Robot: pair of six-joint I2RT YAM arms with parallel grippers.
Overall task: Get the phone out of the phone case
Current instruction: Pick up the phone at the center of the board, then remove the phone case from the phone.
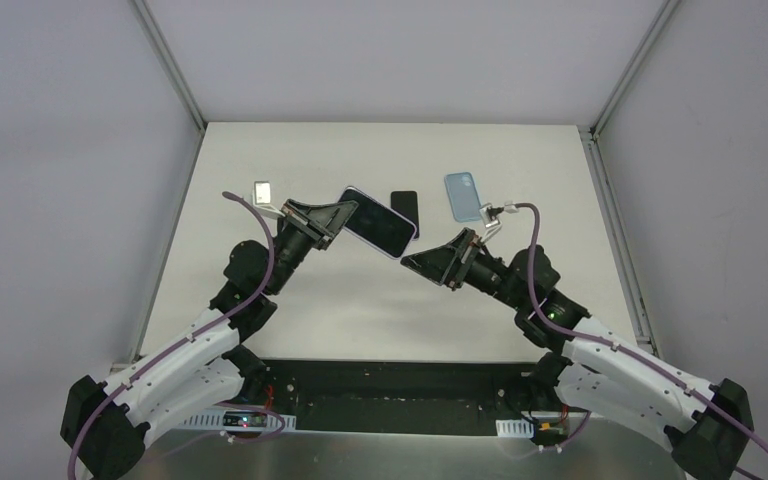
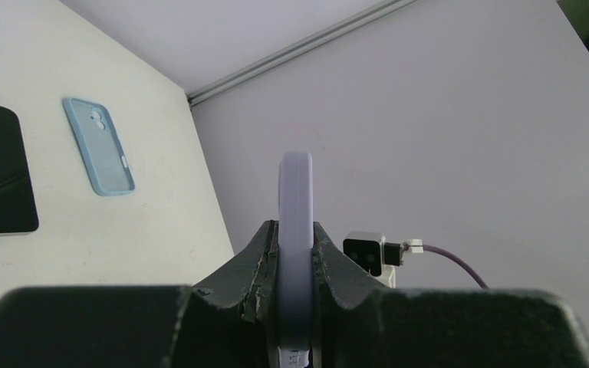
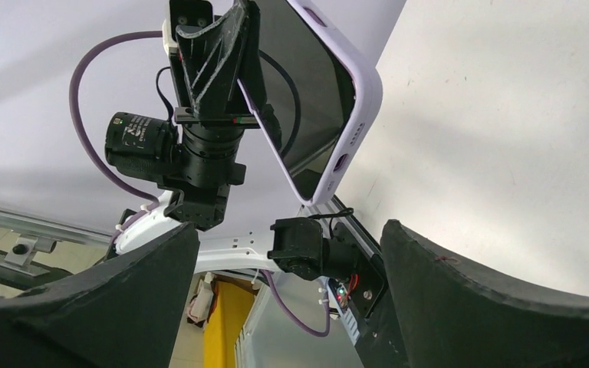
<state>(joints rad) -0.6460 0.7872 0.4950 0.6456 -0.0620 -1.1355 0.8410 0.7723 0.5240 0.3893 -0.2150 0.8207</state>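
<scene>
A phone (image 1: 376, 222) with a dark screen sits in a lilac phone case (image 3: 362, 100) and is held up above the table, tilted. My left gripper (image 1: 344, 213) is shut on its upper left end; in the left wrist view the case's edge (image 2: 295, 199) stands upright, pinched between both fingers. My right gripper (image 1: 422, 262) hangs open just below and right of the phone's free lower end, not touching it. In the right wrist view the phone (image 3: 307, 84) is above and beyond the wide-apart fingers (image 3: 460, 299), with nothing between them.
A bare black phone (image 1: 405, 208) lies flat on the white table (image 1: 360, 310) behind the held phone. A light blue empty case (image 1: 463, 196) lies to its right. Grey walls close in the table on the left, right and back.
</scene>
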